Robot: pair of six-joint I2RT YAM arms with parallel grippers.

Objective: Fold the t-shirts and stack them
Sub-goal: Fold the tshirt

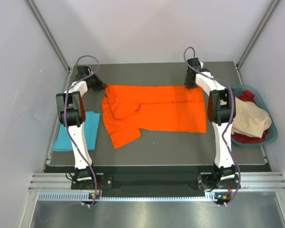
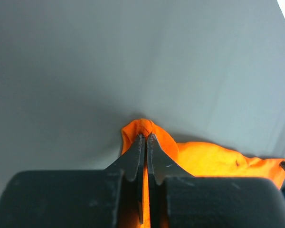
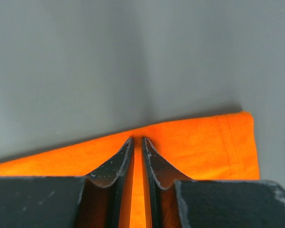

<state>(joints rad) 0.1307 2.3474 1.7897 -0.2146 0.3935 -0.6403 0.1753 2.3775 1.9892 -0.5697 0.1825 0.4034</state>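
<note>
- Top view: The orange t-shirt [image 1: 154,114] is shown spread across the middle of the dark desk [image 1: 180,147], with one sleeve projecting toward 7 o'clock.
- The turquoise t-shirt [image 1: 76,130] is seen folded at 8 o'clock from the orange one, at the desk's left edge and partly hidden under the left arm.
- The left pincer [image 1: 99,84] is placed at the orange garment's 10 o'clock corner and the right pincer [image 1: 190,81] at its 2 o'clock corner. Their closure cannot be told from this height.
- A blue basket [image 1: 271,134] holding beige and red cloth is located at 3 o'clock, just beside the desk's right edge.
- Left wrist view: The left pincer [image 2: 145,137] is shown pressed together on a small raised peak of the orange t-shirt [image 2: 213,159]. The rest of the cloth trails toward 4 o'clock over the grey desk [image 2: 85,71].
- Right wrist view: The right pincer [image 3: 137,140] is shown pinching the far edge of the orange t-shirt [image 3: 204,142], with a thin strip of orange visible between the fingers.
- A stitched hem is seen running along the cloth's side edge at 3 o'clock, and bare desk [image 3: 133,57] is shown toward 12 o'clock.
</note>
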